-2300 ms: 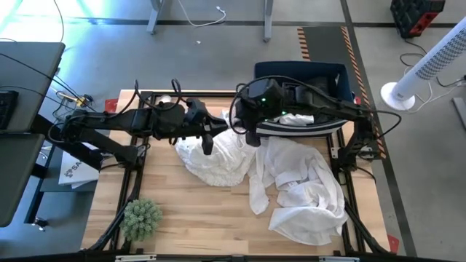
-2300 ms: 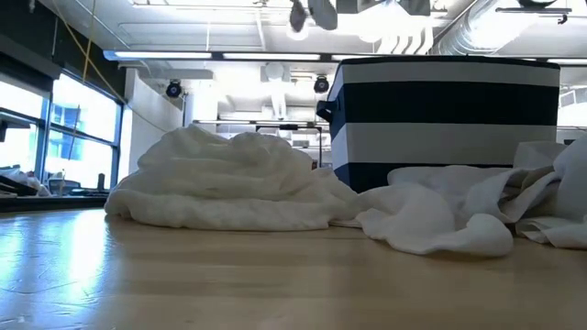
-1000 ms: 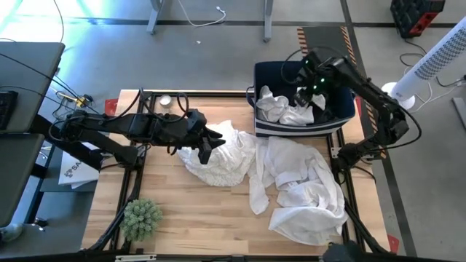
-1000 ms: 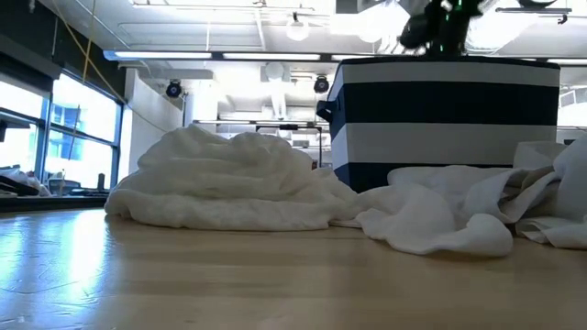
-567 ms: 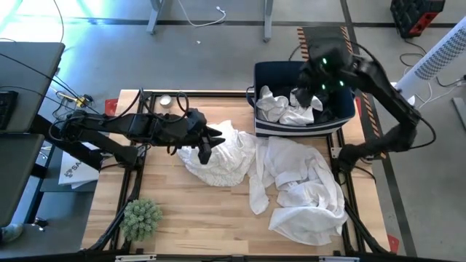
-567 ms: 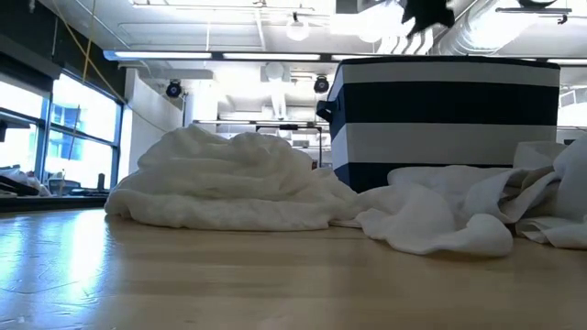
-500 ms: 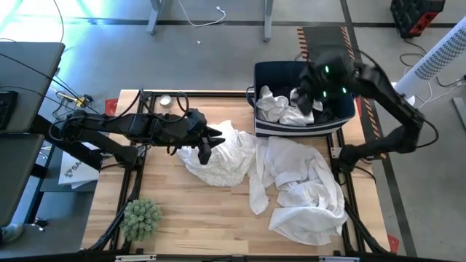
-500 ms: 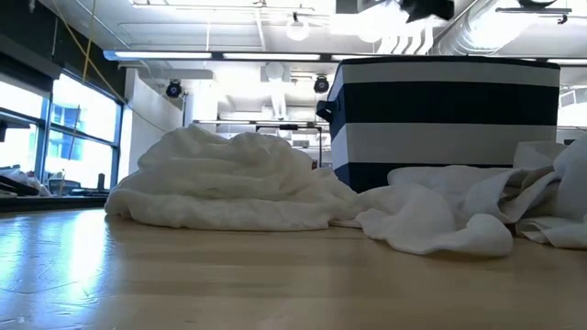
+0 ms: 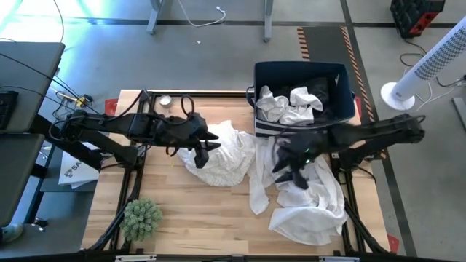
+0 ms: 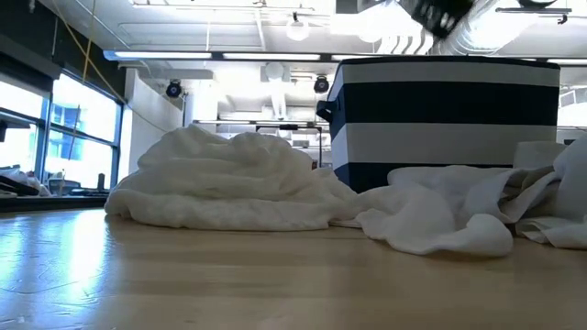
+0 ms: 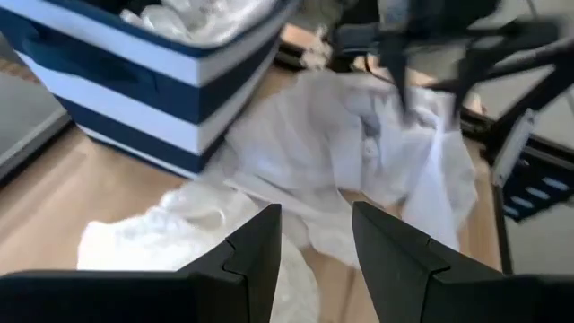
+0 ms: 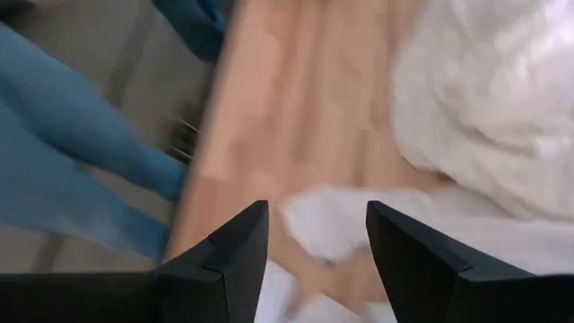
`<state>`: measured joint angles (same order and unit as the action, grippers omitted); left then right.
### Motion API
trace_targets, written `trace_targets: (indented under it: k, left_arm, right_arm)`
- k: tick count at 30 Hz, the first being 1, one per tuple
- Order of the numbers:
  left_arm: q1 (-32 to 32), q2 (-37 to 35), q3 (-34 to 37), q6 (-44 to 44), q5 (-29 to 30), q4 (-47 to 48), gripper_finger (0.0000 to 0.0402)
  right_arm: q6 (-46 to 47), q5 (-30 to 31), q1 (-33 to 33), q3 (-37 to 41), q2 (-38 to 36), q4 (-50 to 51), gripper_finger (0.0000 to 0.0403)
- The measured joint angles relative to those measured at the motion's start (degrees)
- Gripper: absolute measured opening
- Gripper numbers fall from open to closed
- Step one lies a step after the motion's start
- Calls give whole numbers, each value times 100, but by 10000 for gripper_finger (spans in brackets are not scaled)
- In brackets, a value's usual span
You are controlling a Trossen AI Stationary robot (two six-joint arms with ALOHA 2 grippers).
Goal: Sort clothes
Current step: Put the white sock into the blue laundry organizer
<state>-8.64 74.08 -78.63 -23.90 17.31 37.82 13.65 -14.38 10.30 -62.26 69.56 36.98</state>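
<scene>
A crumpled white garment (image 9: 222, 156) lies heaped at the table's middle, also seen in the low view (image 10: 229, 179). A larger white garment (image 9: 306, 193) is spread over the table's right part. More white clothes (image 9: 291, 105) lie in the navy blue bin (image 9: 266, 73) at the back right. My left gripper (image 9: 204, 151) hovers open above the heap's left side, nothing between its fingers (image 11: 256, 256). My right gripper (image 9: 287, 172) hangs open above the spread garment, high over the table (image 10: 445, 14); its wrist view shows cloth (image 12: 502, 99) and bare wood below.
A green spiky plant (image 9: 140, 218) stands at the near left corner. The striped bin wall (image 10: 445, 119) rises behind the cloth. Bare wood (image 9: 196, 211) lies between the plant and the spread garment. A white fan (image 9: 429, 65) stands off the table's right.
My right gripper has left the bin and swung toward the table's near edge and left, and now hangs over the spread white garment. The white clothes stay in the bin. My left arm has kept almost still.
</scene>
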Motion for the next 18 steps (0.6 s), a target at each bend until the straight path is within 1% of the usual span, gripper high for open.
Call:
trace_targets:
  k: [2,6,10,14,18]
  left_arm:
    - [0,0,0,-56,-150,117,135]
    - [-2,0,0,-367,-432,353,135]
    - [-2,0,0,-652,-676,566,135]
    - [-7,0,0,-842,-861,691,135]
    - [-4,0,0,-949,-922,786,135]
  right_arm:
    - [-243,256,75,176,275,-44,186]
    - [-996,302,95,332,943,-421,186]
    - [-1531,459,57,352,1728,-752,186]
    - [-1939,489,57,352,2453,-910,186]
    - [-1996,492,61,352,3078,-933,184]
